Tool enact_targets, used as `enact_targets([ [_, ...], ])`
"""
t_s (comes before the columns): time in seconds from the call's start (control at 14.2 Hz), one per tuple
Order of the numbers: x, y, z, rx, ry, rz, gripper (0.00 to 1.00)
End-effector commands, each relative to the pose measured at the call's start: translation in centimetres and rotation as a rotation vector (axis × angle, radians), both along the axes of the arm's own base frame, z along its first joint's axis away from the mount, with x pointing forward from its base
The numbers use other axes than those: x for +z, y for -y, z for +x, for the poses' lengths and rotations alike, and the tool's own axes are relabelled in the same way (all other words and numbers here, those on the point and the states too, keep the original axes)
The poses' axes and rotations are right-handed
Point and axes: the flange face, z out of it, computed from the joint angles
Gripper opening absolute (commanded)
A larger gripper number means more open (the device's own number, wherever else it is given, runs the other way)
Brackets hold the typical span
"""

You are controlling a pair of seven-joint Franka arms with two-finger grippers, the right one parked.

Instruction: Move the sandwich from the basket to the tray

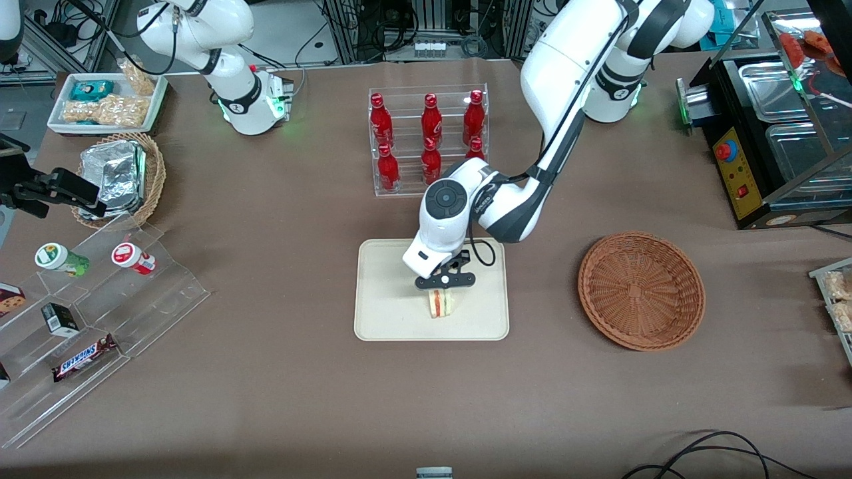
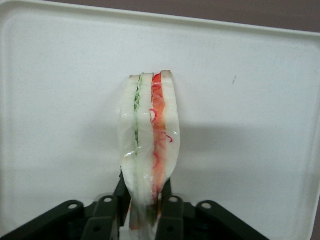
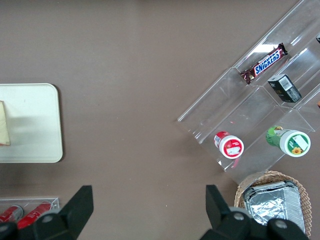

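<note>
The sandwich (image 1: 440, 304) (image 2: 148, 140) is a pale bread wedge in clear wrap with red and green filling. It stands on edge on the cream tray (image 1: 386, 313) (image 2: 250, 100), in the half nearer the front camera. My left gripper (image 1: 444, 287) (image 2: 144, 189) is right above it, shut on the sandwich, with a black finger pressed to each face of the bread. The round reddish-brown wicker basket (image 1: 640, 289) lies empty beside the tray, toward the working arm's end of the table. In the right wrist view the tray (image 3: 35, 120) and the sandwich (image 3: 4, 124) show partly.
A clear rack of red bottles (image 1: 429, 140) stands just farther from the front camera than the tray. A clear stepped display (image 1: 100, 299) with snacks, a small wicker basket of foil packs (image 1: 123, 176) and a white snack tray (image 1: 106, 100) lie toward the parked arm's end. A black appliance (image 1: 765, 133) stands at the working arm's end.
</note>
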Motion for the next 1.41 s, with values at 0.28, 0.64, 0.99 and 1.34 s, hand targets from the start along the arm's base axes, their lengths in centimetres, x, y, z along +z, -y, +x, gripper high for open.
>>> enact_targets([
  [0.28,10.7,-2.0,-0.8,0.025,0.042,0.003,1.00],
  [0.64,19.8,-9.5,-0.7,0.111,-0.029,0.133,1.00],
  [0.99,19.4,-21.4,2.3,0.123,-0.090,0.161,1.00],
  [1.34,22.0,-35.0,1.4,-0.005,-0.152,0.143,1.00],
])
